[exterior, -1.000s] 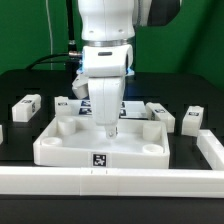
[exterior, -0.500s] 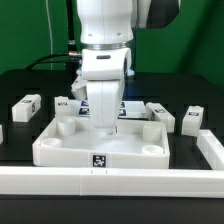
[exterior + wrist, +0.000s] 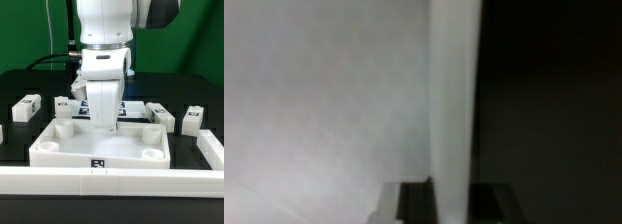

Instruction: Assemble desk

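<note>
The desk top [image 3: 60, 152] is a large white tray with a raised rim and round corner sockets. It lies in the middle of the black table with a tag on its near wall. My gripper [image 3: 103, 124] reaches down at the middle of the top's far rim. In the wrist view the dark fingers [image 3: 411, 205] stand on either side of the white rim wall [image 3: 455, 100], so my gripper [image 3: 452, 190] is shut on it. Several white tagged legs lie around it, two at the exterior view's left [image 3: 27, 105] and two at its right [image 3: 193, 119].
A long low white rail [image 3: 110, 183] runs along the front and turns up the exterior view's right side [image 3: 212, 148]. The marker board [image 3: 128, 106] lies behind the arm. Black cables run at the back left.
The desk top has shifted toward the front rail, and its near wall and tag now sit lower in the picture. My gripper has stayed on the far rim and closed on it.
</note>
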### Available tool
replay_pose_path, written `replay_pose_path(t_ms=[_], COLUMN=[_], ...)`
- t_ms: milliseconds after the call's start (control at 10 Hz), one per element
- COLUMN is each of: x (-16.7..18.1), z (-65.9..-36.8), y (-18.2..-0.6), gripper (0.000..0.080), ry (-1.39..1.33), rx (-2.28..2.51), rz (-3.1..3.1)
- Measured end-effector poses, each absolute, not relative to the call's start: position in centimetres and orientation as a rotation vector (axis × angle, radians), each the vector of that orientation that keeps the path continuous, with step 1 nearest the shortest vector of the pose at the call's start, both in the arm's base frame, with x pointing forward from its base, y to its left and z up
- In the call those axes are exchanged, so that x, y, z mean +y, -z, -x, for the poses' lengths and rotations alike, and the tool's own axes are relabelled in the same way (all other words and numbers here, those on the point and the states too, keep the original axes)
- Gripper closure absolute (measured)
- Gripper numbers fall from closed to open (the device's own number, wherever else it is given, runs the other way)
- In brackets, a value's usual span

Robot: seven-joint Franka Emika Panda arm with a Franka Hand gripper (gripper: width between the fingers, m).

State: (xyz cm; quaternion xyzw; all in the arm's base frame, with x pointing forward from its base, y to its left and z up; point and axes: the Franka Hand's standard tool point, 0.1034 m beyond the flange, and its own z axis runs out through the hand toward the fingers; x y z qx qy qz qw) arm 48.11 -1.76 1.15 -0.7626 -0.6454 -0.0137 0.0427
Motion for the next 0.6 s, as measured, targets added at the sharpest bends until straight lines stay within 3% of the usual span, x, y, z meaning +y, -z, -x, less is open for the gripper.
replay_pose_path(t_ms=[400,600], x=[-1.7,-0.5], z=[-48.4,-50.1], y=[-1.2,-1.1], gripper=[0.0742,0.0742], ry=[0.039,0.035], rx=[-2.026,-2.169], rz=[2.296,2.197])
